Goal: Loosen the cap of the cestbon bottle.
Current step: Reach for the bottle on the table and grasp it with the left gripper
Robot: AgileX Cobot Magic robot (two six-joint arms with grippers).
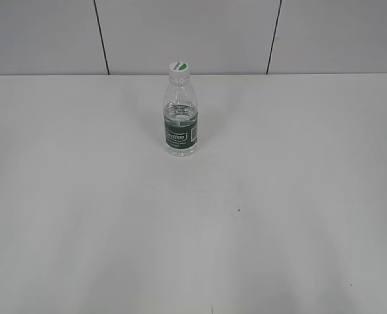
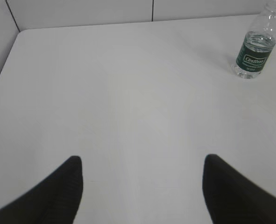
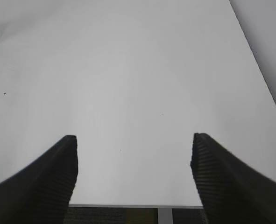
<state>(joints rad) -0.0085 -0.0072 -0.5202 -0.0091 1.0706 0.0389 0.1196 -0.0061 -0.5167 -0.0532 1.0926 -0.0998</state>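
The small round white plastic screw cap with a green patch on top (image 1: 179, 66) sits seated on the neck of the cestbon bottle (image 1: 180, 116), a small clear plastic water bottle with a dark green wrap-around label and a ribbed shoulder, and nothing touches it. The bottle stands upright and alone on the plain white table (image 1: 82, 216), towards the table's far edge, near the pale panelled wall (image 1: 42, 36) behind it. Neither arm shows in the exterior view. In the left wrist view the left gripper (image 2: 142, 186) hangs over bare table with its dark ribbed fingers spread wide apart and empty, the bottle well away up and to the right of it; in the right wrist view the right gripper (image 3: 134, 177) is likewise spread and empty over the near table edge, with only a sliver of the bottle's base at the far left corner. The task looks unstarted. Doing it well probably means one gripper closing on the labelled body, firmly but not crushing the thin plastic, before the other closes squarely around the cap and twists, so the bottle neither spins nor tips.
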